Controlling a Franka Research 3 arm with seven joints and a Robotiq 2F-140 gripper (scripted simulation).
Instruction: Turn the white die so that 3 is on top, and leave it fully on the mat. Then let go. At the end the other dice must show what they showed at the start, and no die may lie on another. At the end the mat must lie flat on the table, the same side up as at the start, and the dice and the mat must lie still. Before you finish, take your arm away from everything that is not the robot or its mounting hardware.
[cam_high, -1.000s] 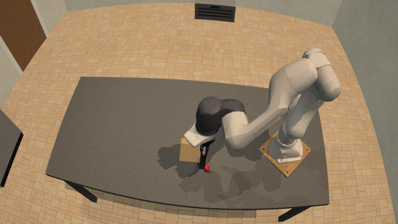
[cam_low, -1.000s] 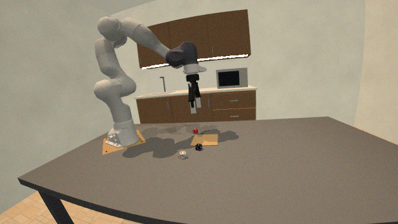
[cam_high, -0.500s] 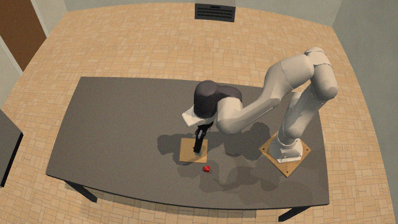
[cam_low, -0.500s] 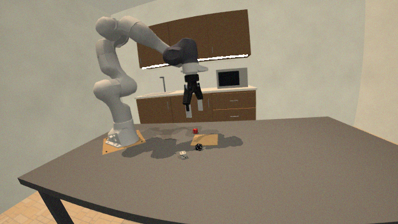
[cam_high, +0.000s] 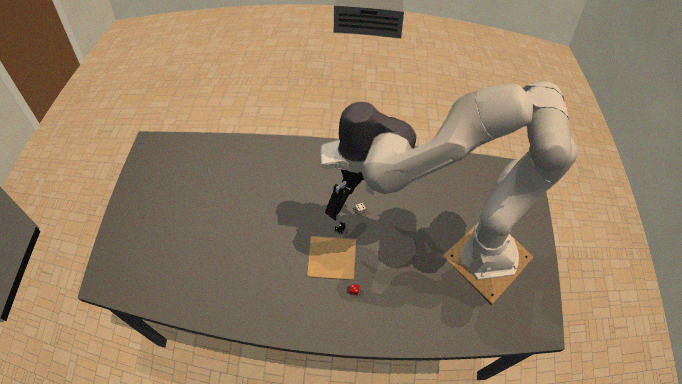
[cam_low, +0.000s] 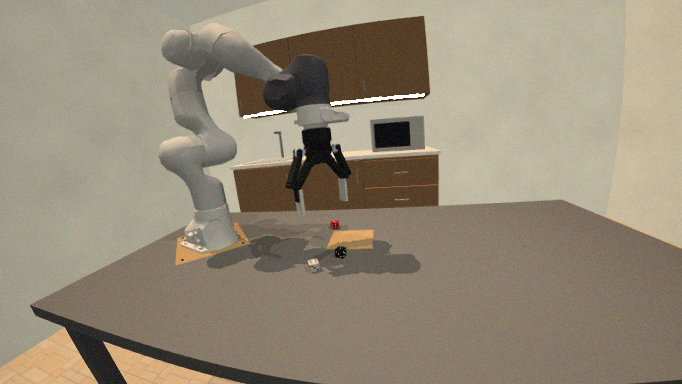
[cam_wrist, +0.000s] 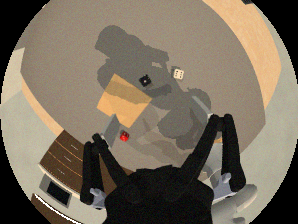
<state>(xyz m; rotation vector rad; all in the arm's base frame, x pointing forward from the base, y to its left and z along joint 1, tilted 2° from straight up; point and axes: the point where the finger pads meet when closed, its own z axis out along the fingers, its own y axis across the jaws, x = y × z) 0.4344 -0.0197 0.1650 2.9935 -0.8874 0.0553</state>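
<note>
The big dark grey desk (cam_high: 200, 240) holds a flat tan mat (cam_high: 332, 257), a white die (cam_high: 360, 207) and a black die (cam_high: 340, 228) near one mat edge, and a red die (cam_high: 354, 289) near the other

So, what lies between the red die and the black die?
The mat lies between the red die and the black die; the top view shows it best. Neither die is on it.

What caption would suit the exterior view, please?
Open gripper hangs above the table; white die, black die and red die lie off the mat.
</note>
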